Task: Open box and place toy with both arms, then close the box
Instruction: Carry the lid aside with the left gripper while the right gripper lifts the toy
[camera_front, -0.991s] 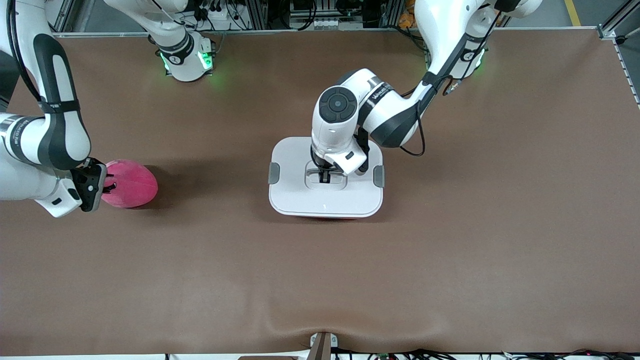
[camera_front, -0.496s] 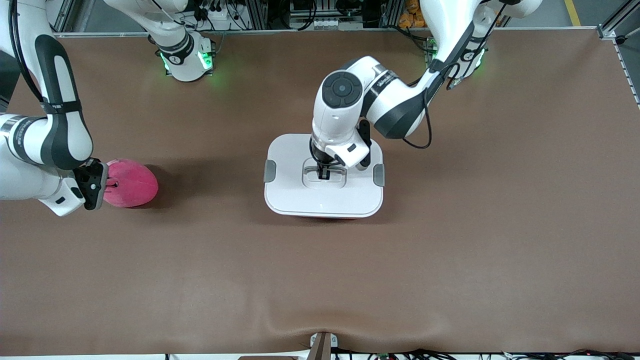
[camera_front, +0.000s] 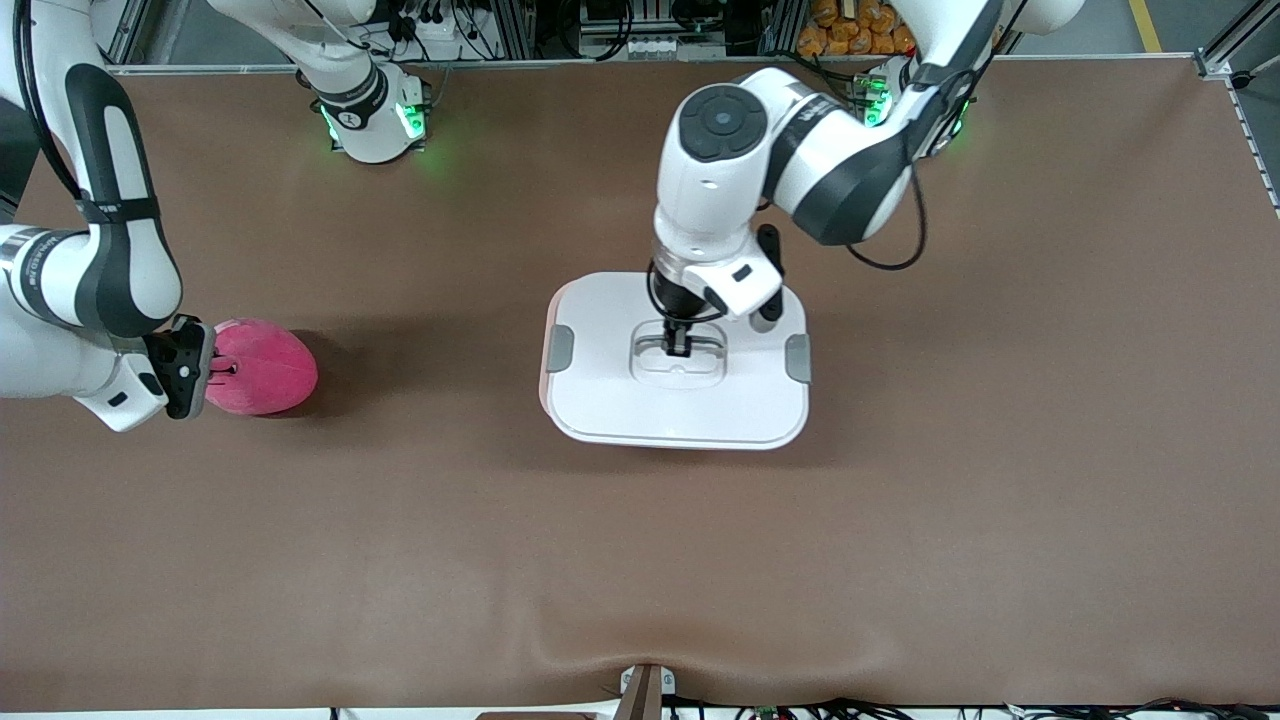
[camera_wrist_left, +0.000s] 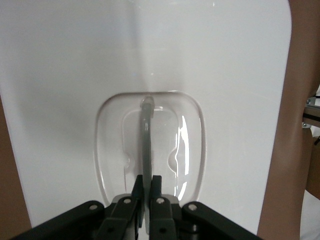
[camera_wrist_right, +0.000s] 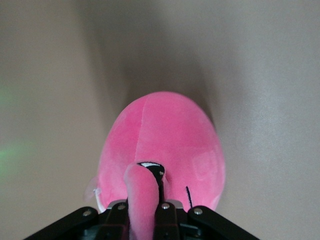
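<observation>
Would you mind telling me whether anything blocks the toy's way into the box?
Yes: the white lid, held by its handle in the left pincer, covers the box. The right pincer grips the toy at the right arm's end.

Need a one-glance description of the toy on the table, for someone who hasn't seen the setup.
Start from the brown table and find the white lid near its middle, held by the left pincer. Go toward the right arm's end of the table: the toy lies there, with the right pincer shut on one floppy ear. It is the only soft thing, hot pink and egg-shaped, far smaller than the lid.
</observation>
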